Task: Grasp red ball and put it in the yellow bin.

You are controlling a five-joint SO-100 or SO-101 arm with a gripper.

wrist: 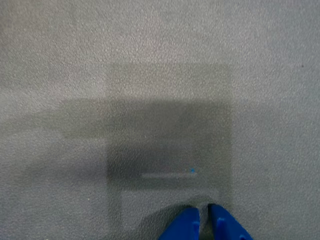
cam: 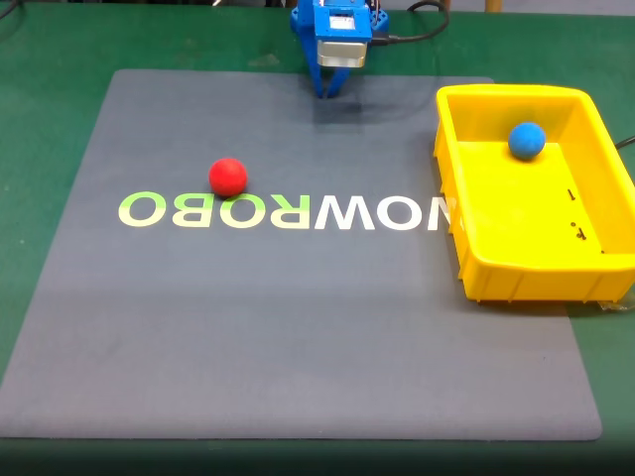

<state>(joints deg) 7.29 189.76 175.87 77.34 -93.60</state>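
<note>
Grey matting (cam: 298,327) spreads under your gripper (cam: 328,91), its blue fingertips nearly together and holding nothing. Your red ball (cam: 227,177) lies nearer the camera and left in the fixed view, well apart from the yellow bin (cam: 476,268) at right.
</note>
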